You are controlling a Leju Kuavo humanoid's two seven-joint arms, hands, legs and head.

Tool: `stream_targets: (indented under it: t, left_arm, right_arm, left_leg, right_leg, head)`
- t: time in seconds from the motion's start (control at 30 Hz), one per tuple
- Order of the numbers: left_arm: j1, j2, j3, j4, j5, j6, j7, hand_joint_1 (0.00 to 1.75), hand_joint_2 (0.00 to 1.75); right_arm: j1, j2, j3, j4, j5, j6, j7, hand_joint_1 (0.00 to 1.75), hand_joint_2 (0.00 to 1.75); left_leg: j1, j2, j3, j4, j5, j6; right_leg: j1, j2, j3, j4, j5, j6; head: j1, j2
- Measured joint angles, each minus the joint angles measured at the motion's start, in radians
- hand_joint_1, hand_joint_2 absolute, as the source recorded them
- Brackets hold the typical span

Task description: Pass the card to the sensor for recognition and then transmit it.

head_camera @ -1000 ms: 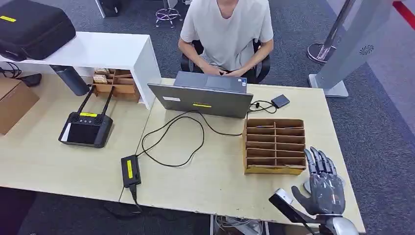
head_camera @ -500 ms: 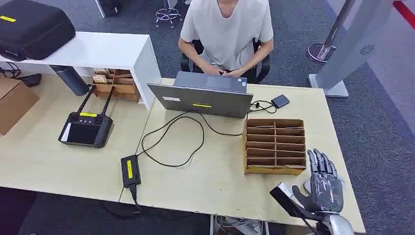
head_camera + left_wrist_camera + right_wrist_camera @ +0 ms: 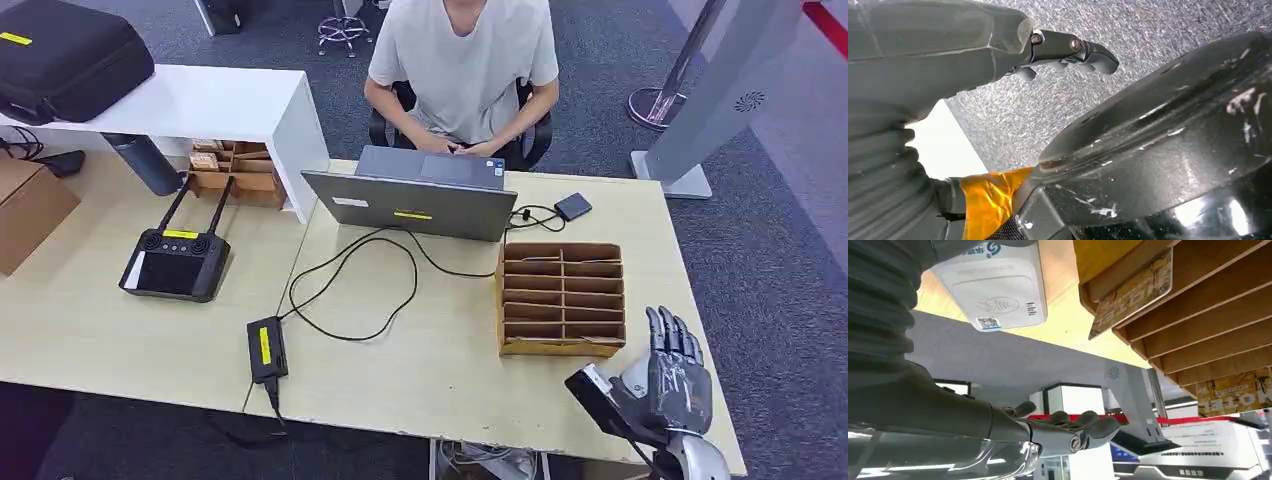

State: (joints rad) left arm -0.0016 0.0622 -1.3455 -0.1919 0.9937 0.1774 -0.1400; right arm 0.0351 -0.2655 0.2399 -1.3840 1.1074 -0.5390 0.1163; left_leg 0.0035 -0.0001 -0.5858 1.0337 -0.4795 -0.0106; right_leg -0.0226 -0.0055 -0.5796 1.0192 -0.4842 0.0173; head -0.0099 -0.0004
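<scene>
Two hands are mine to report, and I start with the nearer. My grey right hand (image 3: pixel 668 385) hovers at the near right corner of the pale wooden table (image 3: pixel 420 370), palm down, fingers straight and spread, holding nothing; a dark flat camera block on its wrist juts toward the table's edge. Just beyond it stands the brown wooden slotted card rack (image 3: pixel 560 297).

From the head view I cannot make out any card in those slots. The right wrist view shows what that one hides: a patterned card (image 3: pixel 1131 294) with reversed lettering, partly readable as "OTE", poking out of one slot, and a second like it in another slot, cut off by the frame. That same view shows a white card sensor (image 3: pixel 993 287) lying on the table beside the rack, with a contactless-wave symbol, a small QR sticker and blue Chinese characters too cropped to read.

My grey left hand (image 3: pixel 948 50) hangs over grey carpet, fingers (image 3: pixel 1073 50) extended, nothing in them.

Farther off sit a grey laptop (image 3: pixel 412 195) with a yellow label, and a person in a white T-shirt (image 3: pixel 462 60) with hands together in the lap.
</scene>
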Motion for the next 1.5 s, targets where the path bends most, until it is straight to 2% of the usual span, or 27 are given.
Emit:
stream_targets:
  t: [0.2,0.43,0.9,1.07,1.17,1.3,1.5]
  left_arm:
    - [-0.001,0.000,0.000,0.000,-0.006,0.000,0.002,0.00,1.75]
    - [-0.002,0.000,0.000,0.000,-0.014,-0.001,0.003,0.00,1.75]
    - [-0.003,0.000,0.000,0.000,-0.019,-0.001,0.006,0.00,1.75]
    - [-0.006,0.000,0.000,0.000,-0.029,-0.005,0.010,0.00,1.75]
    - [-0.009,0.001,-0.001,0.000,-0.046,-0.014,0.013,0.00,1.75]
    - [-0.013,0.003,-0.002,0.000,-0.061,-0.026,0.018,0.00,1.75]
    - [-0.015,0.006,-0.002,0.000,-0.068,-0.031,0.021,0.00,1.75]
  right_arm:
    - [-0.022,0.018,-0.003,0.004,0.019,0.002,-0.035,0.00,1.75]
    - [-0.065,0.044,0.009,0.005,0.026,0.003,-0.045,0.00,1.75]
    - [-0.087,0.055,0.034,0.008,0.036,0.006,-0.053,0.00,1.75]
    - [-0.106,0.055,0.060,0.015,0.075,0.003,-0.068,0.00,1.75]
    - [-0.129,0.034,0.094,0.036,0.136,0.002,-0.100,0.00,1.75]
    - [-0.166,-0.040,0.136,0.098,0.168,-0.013,-0.141,0.00,1.75]
    - [-0.193,-0.102,0.171,0.147,0.175,-0.014,-0.151,0.00,1.75]
  left_leg:
    - [0.000,0.000,0.000,0.000,0.000,0.000]
    - [0.000,0.000,0.000,0.000,0.000,0.000]
    - [0.000,0.000,0.000,0.000,0.000,0.000]
    - [0.000,0.000,0.000,0.000,0.000,0.000]
    - [0.000,0.000,0.000,0.000,0.000,0.000]
    - [0.000,0.000,0.000,0.000,0.000,0.000]
    - [0.000,0.000,0.000,0.001,0.000,0.000]
  right_leg:
    - [0.000,0.000,0.000,0.000,0.000,0.000]
    - [0.000,0.000,0.000,0.000,0.000,0.000]
    - [0.000,0.000,0.000,0.000,0.000,0.000]
    - [0.000,0.000,0.000,0.000,0.000,0.000]
    - [0.000,0.000,0.000,0.000,0.000,0.000]
    - [0.000,0.000,0.000,0.000,0.000,0.000]
    - [0.000,0.000,0.000,0.000,0.000,0.000]
  head:
    - [0.000,0.000]
    - [0.000,0.000]
    - [0.000,0.000]
    - [0.000,0.000]
    - [0.000,0.000]
    - [0.000,0.000]
    - [0.000,0.000]
